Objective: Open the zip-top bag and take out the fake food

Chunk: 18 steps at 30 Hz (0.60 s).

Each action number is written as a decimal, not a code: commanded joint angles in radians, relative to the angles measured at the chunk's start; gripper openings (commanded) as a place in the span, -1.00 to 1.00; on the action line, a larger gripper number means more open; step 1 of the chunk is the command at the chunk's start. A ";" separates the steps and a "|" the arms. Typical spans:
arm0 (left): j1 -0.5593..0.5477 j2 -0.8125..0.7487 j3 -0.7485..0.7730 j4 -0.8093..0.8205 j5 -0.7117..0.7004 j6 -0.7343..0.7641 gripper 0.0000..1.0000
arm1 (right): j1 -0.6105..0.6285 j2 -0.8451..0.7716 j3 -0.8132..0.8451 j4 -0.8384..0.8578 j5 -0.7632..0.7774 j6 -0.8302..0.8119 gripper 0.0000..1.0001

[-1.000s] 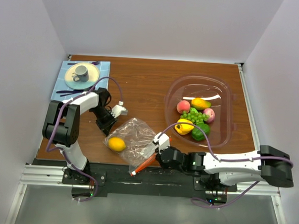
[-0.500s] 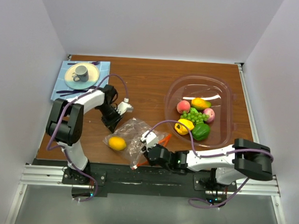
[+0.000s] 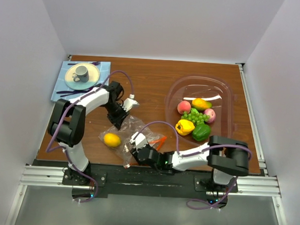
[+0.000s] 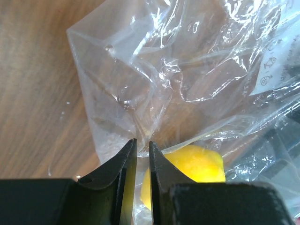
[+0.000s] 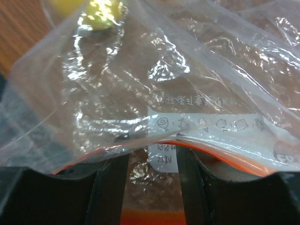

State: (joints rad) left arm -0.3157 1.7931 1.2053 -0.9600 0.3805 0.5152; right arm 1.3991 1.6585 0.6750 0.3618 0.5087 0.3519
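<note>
- your left gripper (image 4: 142, 143): the fingers are nearly together with only a thin slit between them, and film of the zip-top bag (image 3: 132, 129) runs into that slit, so it reads as a pinch on the bag's far edge
- your right gripper (image 5: 149, 161): the fingers stand apart and clamp nothing; the bag's mouth end lies draped across both fingertips
- the orange zip strip (image 5: 220, 157) runs over the right fingertips, and a second orange band shows lower down in the gap between them (can't tell where the slider is)
- a white printed label (image 5: 206, 124) sits on the film just above the strip
- the bag lies crumpled on the table (image 3: 146, 82) near the front edge, between your two grippers and left of the clear tub (image 3: 230, 96)
- a yellow fruit (image 3: 112, 139) is inside the bag, at its left end; in the left wrist view it sits right behind the fingertips, under the film
- the other fake food (image 3: 194, 119) is in the tub, well apart from the bag: a yellow pepper, a green pepper, green grapes and a few pink and orange pieces, clustered and touching
- a cup (image 3: 82, 72) stands on a plate on a blue mat at the far left corner, well apart from the bag
</note>
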 commanded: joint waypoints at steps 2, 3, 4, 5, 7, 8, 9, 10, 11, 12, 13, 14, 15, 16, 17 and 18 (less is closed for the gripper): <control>-0.005 -0.099 0.022 -0.028 -0.043 -0.015 -0.57 | 0.011 0.079 0.049 0.150 0.090 -0.053 -0.03; 0.003 -0.130 0.045 -0.064 -0.063 -0.014 -0.54 | 0.012 0.090 0.052 0.155 0.091 -0.056 -0.04; 0.010 -0.144 0.071 -0.084 -0.068 -0.014 -0.52 | 0.012 0.110 0.054 0.155 0.091 -0.054 -0.05; 0.023 -0.161 0.126 -0.126 -0.072 -0.001 -0.50 | 0.012 0.116 0.055 0.157 0.094 -0.053 -0.05; 0.073 -0.195 0.172 -0.166 -0.071 0.022 -0.46 | 0.015 0.130 0.055 0.157 0.097 -0.048 -0.07; 0.093 -0.199 0.194 -0.208 -0.071 0.057 -0.45 | 0.014 0.144 0.057 0.152 0.100 -0.044 -0.07; 0.128 -0.205 0.194 -0.230 -0.077 0.078 -0.44 | 0.015 0.150 0.058 0.138 0.111 -0.031 -0.07; 0.147 -0.208 0.182 -0.243 -0.087 0.100 -0.44 | 0.015 0.155 0.058 0.137 0.113 -0.025 -0.08; 0.162 -0.213 0.128 -0.250 -0.097 0.139 -0.44 | 0.015 0.165 0.055 0.135 0.116 -0.022 -0.08; 0.184 -0.224 0.090 -0.247 -0.132 0.155 -0.44 | 0.015 0.167 0.055 0.134 0.116 -0.013 -0.08; 0.190 -0.230 0.050 -0.241 -0.158 0.170 -0.44 | 0.015 0.168 0.054 0.131 0.117 -0.007 -0.08; 0.190 -0.238 -0.037 -0.218 -0.184 0.193 -0.45 | 0.017 0.172 0.052 0.128 0.117 -0.002 -0.09; 0.190 -0.259 -0.076 -0.201 -0.233 0.201 -0.46 | 0.017 0.172 0.052 0.128 0.117 0.004 -0.09; 0.190 -0.268 -0.108 -0.186 -0.251 0.210 -0.46 | 0.018 0.173 0.049 0.128 0.116 0.007 -0.09; 0.190 -0.277 -0.149 -0.149 -0.268 0.212 -0.46 | 0.018 0.173 0.049 0.124 0.116 0.010 -0.09; 0.190 -0.281 -0.161 -0.129 -0.293 0.209 -0.46 | 0.018 0.175 0.049 0.126 0.116 0.015 -0.09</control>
State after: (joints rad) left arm -0.1192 1.5333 1.1458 -1.1141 0.2028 0.6567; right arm 1.4101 1.8072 0.7189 0.5095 0.5949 0.3397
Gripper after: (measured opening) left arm 0.273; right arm 0.458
